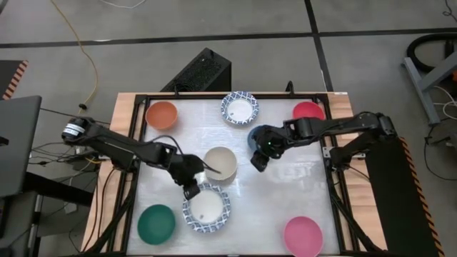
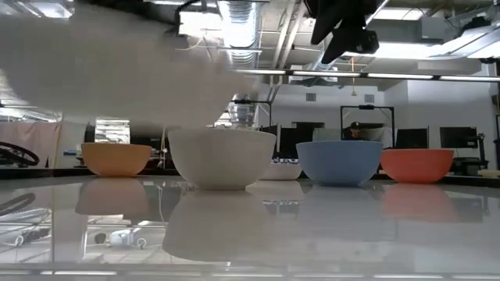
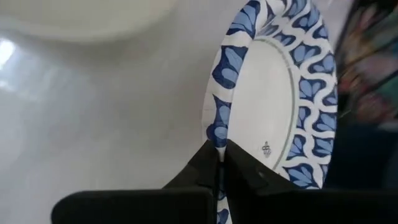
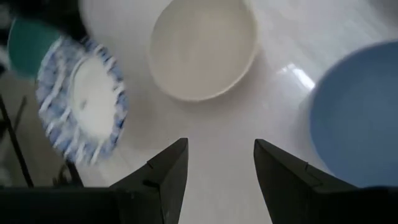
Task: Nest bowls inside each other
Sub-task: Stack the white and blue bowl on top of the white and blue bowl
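Note:
My left gripper is shut on a shallow white bowl with a blue patterned rim, near the table's front middle. In the low view that bowl is a pale blur above the table. A cream bowl stands upright just beyond it. My right gripper hangs open above the table, right of the cream bowl. It is beside a blue bowl that its arm partly hides. Nothing is between its fingers. My left gripper pinches the patterned bowl's rim between its two fingers, one on the inner side and one on the outer side. The fingers slant down at it from the table's left. The bowl is tilted and lifted clear of the table.
An orange bowl, a second patterned bowl and a red bowl stand along the far edge. A teal bowl and a pink bowl stand at the near corners. Bare table lies at the middle right.

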